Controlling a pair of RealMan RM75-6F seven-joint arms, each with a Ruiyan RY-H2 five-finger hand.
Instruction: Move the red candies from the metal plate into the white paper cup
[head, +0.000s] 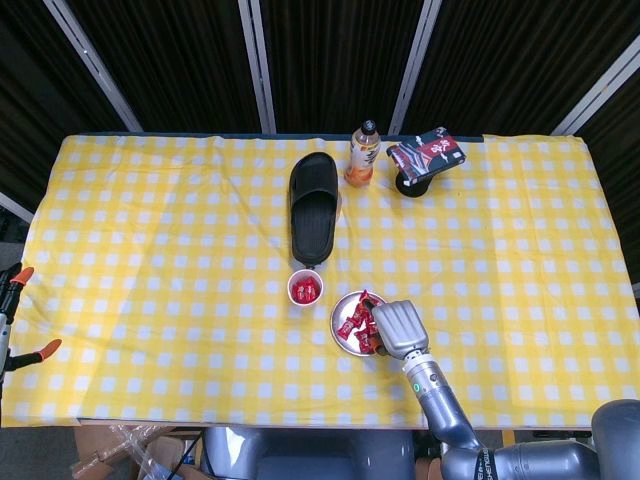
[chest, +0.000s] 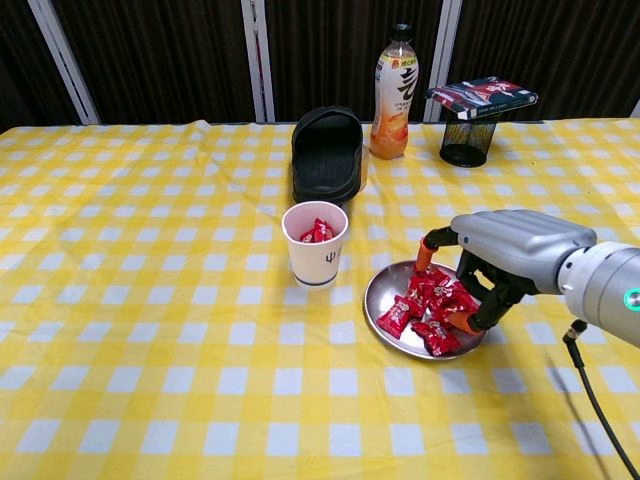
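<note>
So the right hand (chest: 500, 262) is low over the right side of the round metal plate (chest: 378, 290), a bit below centre in the chest view. Its orange-tipped fingers (chest: 464, 321) are curled down into the pile of red wrapped candies (chest: 420, 308), touching the ones on the right edge. Honestly can't tell if it has actually pinched one or is just resting on them, the fingers hide that bit.

The white paper cup (chest: 315, 243) stands just left of the plate, close but not touching, with a few red candies (chest: 318, 231) already inside.

Toward the top of the frame there's a black rubber slipper (chest: 327, 153), an orange drink bottle (chest: 393, 93) and a black mesh holder (chest: 467, 141) with a red packet (chest: 482, 96) lying on top. Everything sits on a yellow checked tablecloth (chest: 150, 300). Left hand only at the far left edge of the head view.
</note>
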